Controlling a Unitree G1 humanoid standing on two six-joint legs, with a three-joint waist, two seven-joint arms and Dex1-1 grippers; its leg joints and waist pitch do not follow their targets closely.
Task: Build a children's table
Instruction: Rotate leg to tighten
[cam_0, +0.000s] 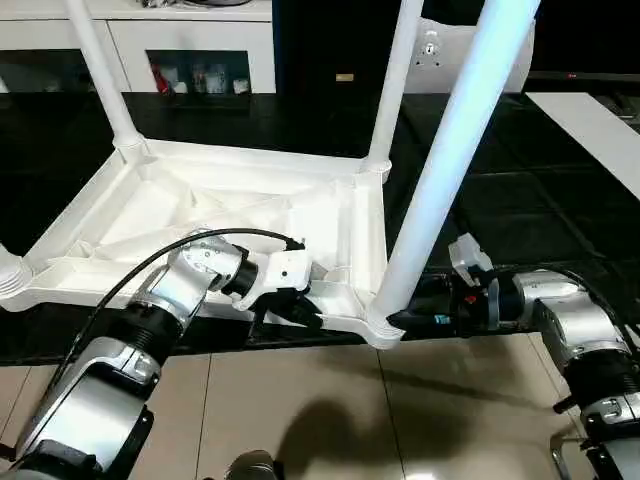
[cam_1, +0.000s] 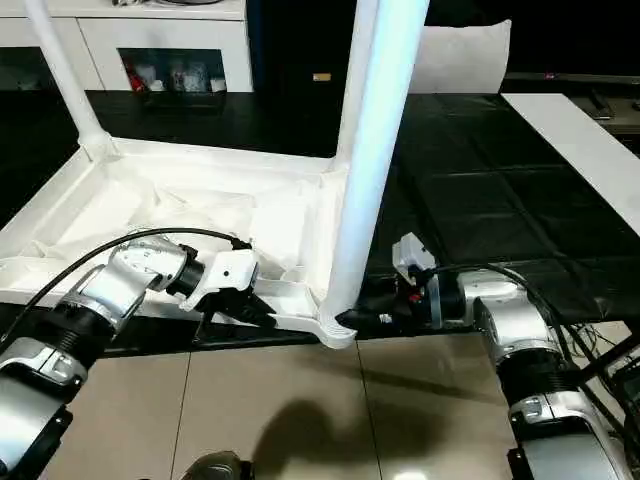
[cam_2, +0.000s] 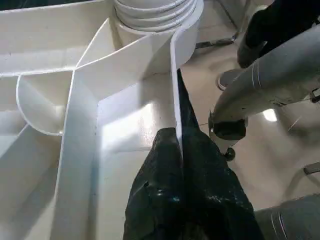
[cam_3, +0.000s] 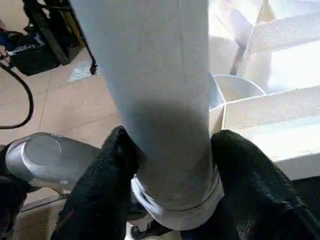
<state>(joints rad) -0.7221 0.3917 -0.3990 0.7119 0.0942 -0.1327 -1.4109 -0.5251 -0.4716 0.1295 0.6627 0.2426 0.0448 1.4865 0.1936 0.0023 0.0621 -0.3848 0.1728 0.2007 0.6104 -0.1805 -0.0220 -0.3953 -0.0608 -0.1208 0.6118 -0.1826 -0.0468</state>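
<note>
- Eye views: the table top (cam_0: 240, 215) lies underside up. The left gripper (cam_0: 300, 308) is pinched on its near rim. The right gripper (cam_0: 415, 312) reaches in beside the corner socket, where a leg (cam_0: 450, 150) stands.
- Left wrist view: the fingers (cam_2: 165, 165) are clamped together on the thin rim wall.
- Right wrist view: the fingers (cam_3: 107, 170) press either side of the leg's base.

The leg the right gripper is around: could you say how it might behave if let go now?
The leg is long, leans, and looks seated in its corner socket, so it would probably stay standing. Being set in the socket, it would likely not roll. Its smooth plastic may slip between the right gripper fingers.
</note>
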